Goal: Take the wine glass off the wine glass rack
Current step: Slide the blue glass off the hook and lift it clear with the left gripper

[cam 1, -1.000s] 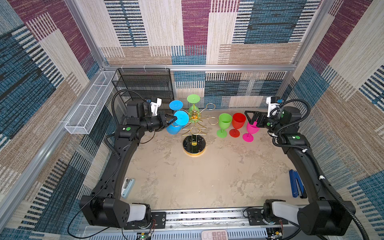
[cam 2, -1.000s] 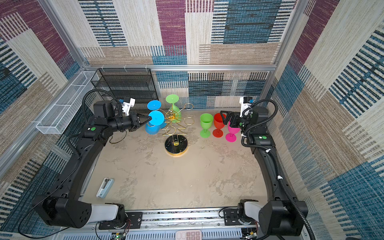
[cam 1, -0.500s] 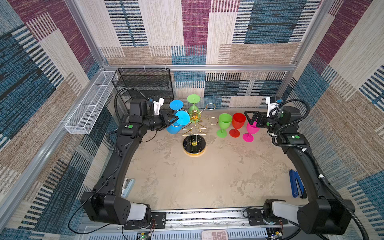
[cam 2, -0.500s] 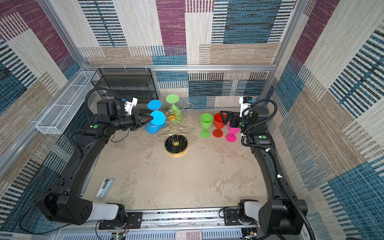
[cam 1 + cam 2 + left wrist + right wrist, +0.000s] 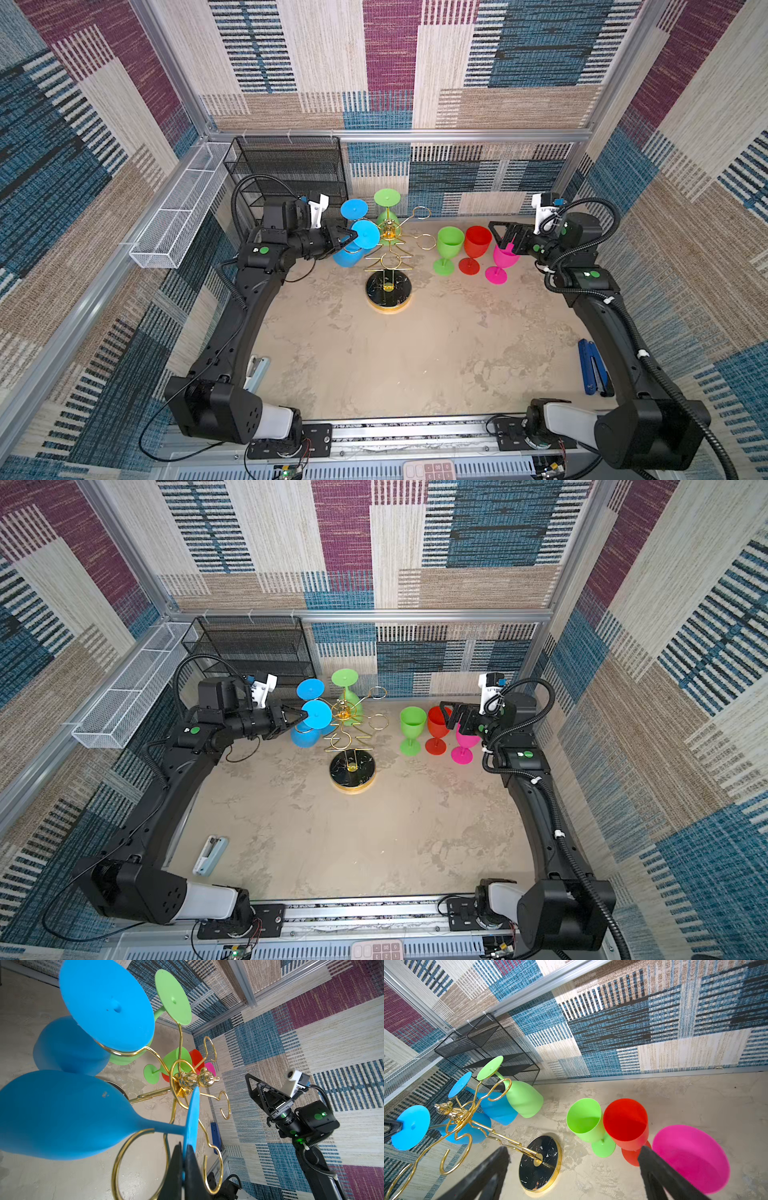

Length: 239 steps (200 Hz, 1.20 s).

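Note:
The gold wine glass rack (image 5: 388, 288) (image 5: 352, 768) stands on its black marbled base at the back middle. Three glasses hang upside down on it, two blue and one green (image 5: 386, 199). My left gripper (image 5: 353, 237) (image 5: 305, 717) (image 5: 184, 1154) is shut on the rim of the foot of the nearer blue wine glass (image 5: 365, 234) (image 5: 52, 1115). That glass's stem lies in a gold ring (image 5: 133, 1147). My right gripper (image 5: 505, 241) (image 5: 573, 1149) hangs open right of the rack, over the pink glass (image 5: 505, 259), holding nothing.
Green (image 5: 449, 247), red (image 5: 476, 245) and pink glasses stand upright right of the rack. A black mesh shelf (image 5: 291, 174) and a white wire basket (image 5: 183, 212) line the back left. A blue tool (image 5: 592, 368) lies at the right, a pale device (image 5: 210, 856) at the front left.
My left wrist has shifted slightly toward the rack, still pinching the blue foot. The right arm has not moved.

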{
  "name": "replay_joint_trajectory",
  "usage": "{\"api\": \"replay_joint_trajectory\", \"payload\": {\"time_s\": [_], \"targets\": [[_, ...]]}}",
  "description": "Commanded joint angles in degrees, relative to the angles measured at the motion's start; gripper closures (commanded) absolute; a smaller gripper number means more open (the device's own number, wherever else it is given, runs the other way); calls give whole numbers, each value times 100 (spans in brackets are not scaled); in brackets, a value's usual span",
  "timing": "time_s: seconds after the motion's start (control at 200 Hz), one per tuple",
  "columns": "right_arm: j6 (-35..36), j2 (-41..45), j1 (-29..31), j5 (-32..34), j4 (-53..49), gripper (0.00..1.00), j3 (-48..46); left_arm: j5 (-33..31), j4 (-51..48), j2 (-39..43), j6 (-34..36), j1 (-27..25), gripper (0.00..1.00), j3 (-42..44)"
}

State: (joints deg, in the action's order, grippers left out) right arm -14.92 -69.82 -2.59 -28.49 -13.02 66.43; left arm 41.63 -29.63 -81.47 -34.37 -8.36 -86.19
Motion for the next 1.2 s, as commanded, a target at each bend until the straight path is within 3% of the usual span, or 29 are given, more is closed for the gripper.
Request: {"api": "replay_joint_trajectory", "payload": {"time_s": [0.0, 0.416, 0.826, 1.192], "targets": [[-3, 47, 4, 15, 144, 1, 1, -55, 297, -44, -24, 1, 100, -81], [67, 126, 5, 75, 63, 1, 10, -372, 400, -14, -26, 36, 100, -30], [94, 175, 7, 77, 66, 1, 6, -271, 646, 240, -181, 534, 100, 223], [138, 214, 4, 35, 54, 1, 27, 511, 635, 848, -296, 1847, 100, 309]]}}
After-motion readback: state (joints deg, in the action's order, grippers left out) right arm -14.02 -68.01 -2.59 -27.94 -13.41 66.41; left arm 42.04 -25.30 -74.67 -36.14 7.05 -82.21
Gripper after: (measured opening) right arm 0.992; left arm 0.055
